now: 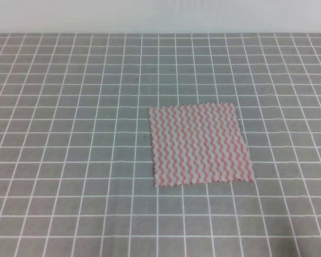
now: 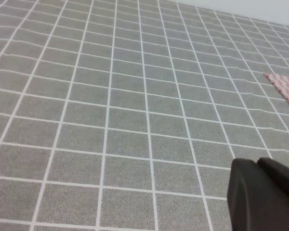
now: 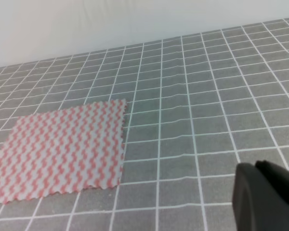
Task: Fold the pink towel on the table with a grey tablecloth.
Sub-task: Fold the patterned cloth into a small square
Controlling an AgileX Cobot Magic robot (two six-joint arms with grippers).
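Note:
The pink towel lies flat and unfolded on the table with a grey tablecloth, a little right of centre in the high view. Neither arm shows in that view. In the left wrist view only one corner of the towel shows at the right edge, far from the black tip of my left gripper at the bottom right. The right wrist view has the towel spread at the lower left, with the black tip of my right gripper at the bottom right, apart from it. Too little of either gripper shows to read its jaws.
A plain white wall runs along the far edge of the table. The grid cloth ripples slightly near the towel's far corner. Bare grid cloth fills the left wrist view.

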